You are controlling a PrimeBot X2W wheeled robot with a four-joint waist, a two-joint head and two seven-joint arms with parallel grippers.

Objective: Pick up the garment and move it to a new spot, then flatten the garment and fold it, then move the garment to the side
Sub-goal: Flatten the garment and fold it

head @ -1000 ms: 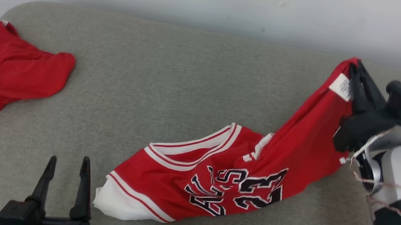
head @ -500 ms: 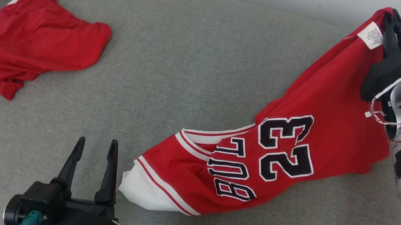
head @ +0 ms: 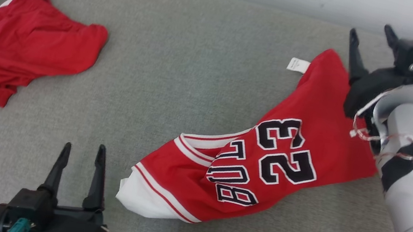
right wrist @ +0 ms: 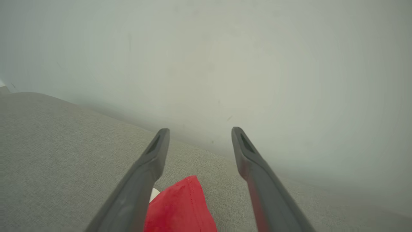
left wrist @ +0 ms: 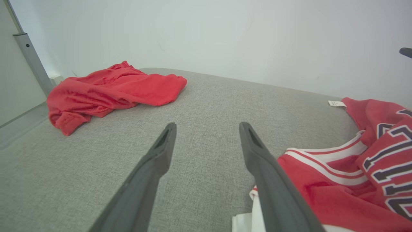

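Red shirt down on the cushion, both tools wide open

A red shirt [head: 265, 157] with white stripes and big black letters and numbers lies on the grey cushion [head: 197, 69]. It runs on a slant, from near the front of the cushion up toward the back on the right. It is not flat. It is bunched and twisted, with a white end [head: 140, 202] poking out near the front. A little white tag [head: 298, 65] sticks out at the far end.

The right tool [head: 371, 30] hangs just over that far end. Its two fingers are wide apart and there is nothing between them. From its own camera I can see the red tip of the shirt lying loose below the fingers. The left tool [head: 84, 146] is low at the front, just beside the white end. It is wide open too and holds nothing.

Another red cloth [head: 33, 45] sits well apart, by the far left corner.

I think the shirt is light, soft and floppy. It will sag and fold if it is picked up by one spot, and the smooth cloth may slip. To flatten it, I would guess each tool should pinch a corner or a striped edge, one at each end, and pull gently apart. A pinch in the middle would only bunch it more.
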